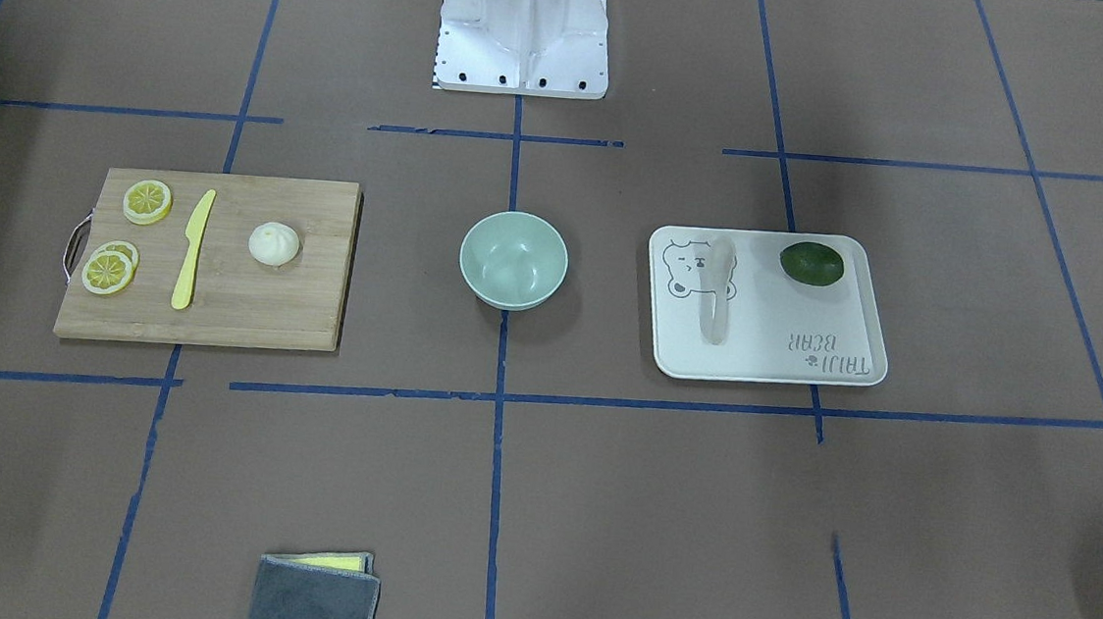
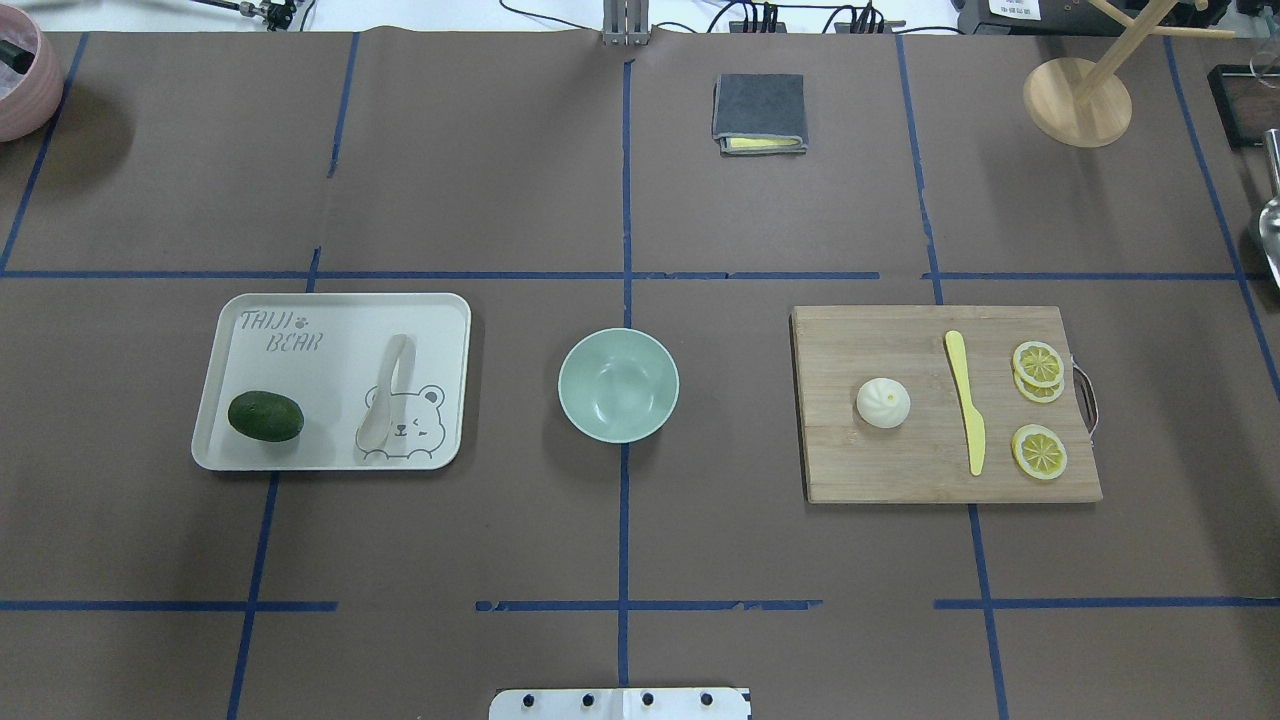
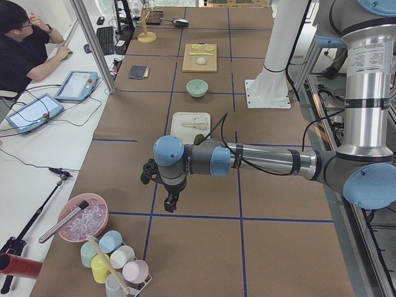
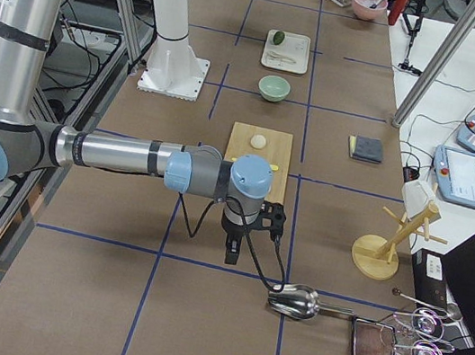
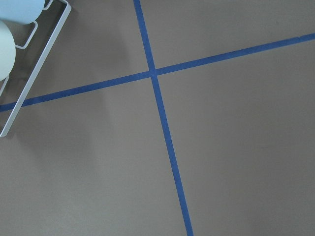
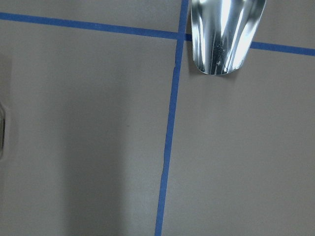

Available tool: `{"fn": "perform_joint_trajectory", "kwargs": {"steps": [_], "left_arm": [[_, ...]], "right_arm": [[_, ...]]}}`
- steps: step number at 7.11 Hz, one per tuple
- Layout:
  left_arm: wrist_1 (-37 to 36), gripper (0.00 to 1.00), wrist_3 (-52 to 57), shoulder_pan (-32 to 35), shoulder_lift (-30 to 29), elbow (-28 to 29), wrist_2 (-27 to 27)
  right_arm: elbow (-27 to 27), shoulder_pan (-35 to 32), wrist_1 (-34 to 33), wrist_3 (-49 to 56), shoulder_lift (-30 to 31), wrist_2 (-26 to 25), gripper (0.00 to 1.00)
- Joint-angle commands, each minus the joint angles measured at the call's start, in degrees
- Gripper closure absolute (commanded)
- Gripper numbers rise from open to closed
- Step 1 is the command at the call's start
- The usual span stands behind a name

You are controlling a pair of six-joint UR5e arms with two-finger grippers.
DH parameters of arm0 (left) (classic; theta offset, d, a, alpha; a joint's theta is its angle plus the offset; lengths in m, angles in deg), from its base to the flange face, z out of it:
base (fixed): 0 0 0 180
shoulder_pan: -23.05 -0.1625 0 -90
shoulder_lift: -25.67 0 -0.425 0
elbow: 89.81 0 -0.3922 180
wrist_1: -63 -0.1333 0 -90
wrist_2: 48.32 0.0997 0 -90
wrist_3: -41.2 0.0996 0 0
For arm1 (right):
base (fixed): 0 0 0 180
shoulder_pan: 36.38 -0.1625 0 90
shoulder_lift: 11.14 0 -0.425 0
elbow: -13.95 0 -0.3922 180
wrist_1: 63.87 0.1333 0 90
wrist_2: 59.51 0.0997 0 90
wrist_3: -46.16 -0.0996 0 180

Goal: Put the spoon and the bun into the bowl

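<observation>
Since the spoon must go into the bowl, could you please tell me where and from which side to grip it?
Take the spoon by the middle of its handle, probably from straight above, closing across its narrow width: it lies on the tray, scoop towards the robot, handle pointing away, and the dark green fruit lies well apart.

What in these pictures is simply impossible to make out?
- The left hand: it shows only in the exterior left view, small and side-on, so open or shut cannot be told.
- The right hand: it shows only in the exterior right view, with the same doubt.
- The shiny metal scoop: its handle is cut off by the top edge of the right wrist view.
- The small off-white plastic spoon: too small and pale in the exterior left view to show its shape.
</observation>
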Motion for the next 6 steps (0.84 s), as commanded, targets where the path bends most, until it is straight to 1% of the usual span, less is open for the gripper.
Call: {"fn": "perform_joint_trajectory", "kwargs": {"steps": [1, 2, 3, 4, 5, 6], "left_arm": [[2.02, 0.00, 0.02, -0.19, -0.69, -3.50, -0.22], [6.74, 0.00, -0.32, -0.28, -1.04, -3.08, -0.40], [11.66, 0.00, -0.59, -0.28, -1.83, -2.99, -0.58], [21.80, 0.00, -0.68, -0.28, -3.40, -2.64, -0.40], [31.21, 0.00, -0.77, -0.98, -3.51, -1.42, -0.75], [35.22, 0.00, -11.29, -4.29, -3.85, -1.50, -0.93]], "right_arm": [[-1.98, 0.16, 0.28, -0.74, -2.80, 4.86, 0.00], [-1.90, 0.33, 0.28, -0.92, -7.27, 5.33, 0.00], [-1.98, 0.34, 0.45, -0.84, -8.10, 5.51, 0.00], [-1.90, 0.42, 2.11, -1.01, -8.63, 5.77, 0.00], [-1.98, 0.42, 2.21, -0.92, -8.37, 5.78, 0.00], [-1.90, 0.42, 2.12, -1.62, -8.37, 5.78, 0.00]]}}
